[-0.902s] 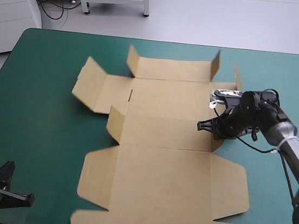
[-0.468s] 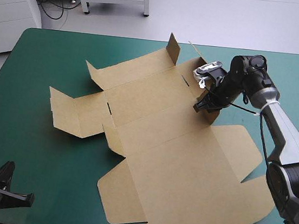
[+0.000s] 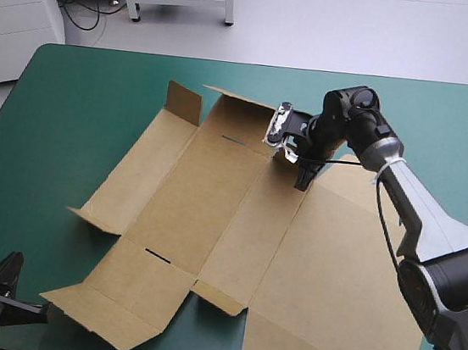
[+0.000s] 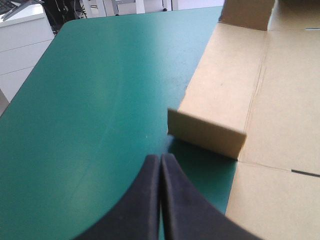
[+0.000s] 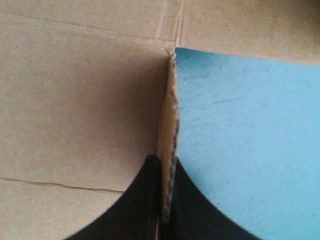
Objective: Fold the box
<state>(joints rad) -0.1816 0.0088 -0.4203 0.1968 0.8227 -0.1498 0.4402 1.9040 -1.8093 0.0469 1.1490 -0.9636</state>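
While the left gripper [image 4: 160,159] hangs low at the table's near left corner, fingers pressed together in one point and holding nothing, a short raised flap [image 4: 207,132] of the box [image 3: 214,198] stands just ahead of it. The box is an unfolded brown sheet lying slantwise across the middle of the teal-green cover [image 3: 72,104], mostly flat, with a few flaps tilted up at its far and left edges and its near right part running to the table's near edge. It's no container yet: no walls tucked, nothing lying on or in it. On the far right side the right gripper [image 5: 164,160] is clamped nearly closed on the thin edge of a side flap [image 5: 167,115], board between the fingers. Likely step: positioning the sheet or raising that flap. To do it well, grip deep on the flap, move low and smooth, bend only along the scored crease, and mind the overhang at the near edge
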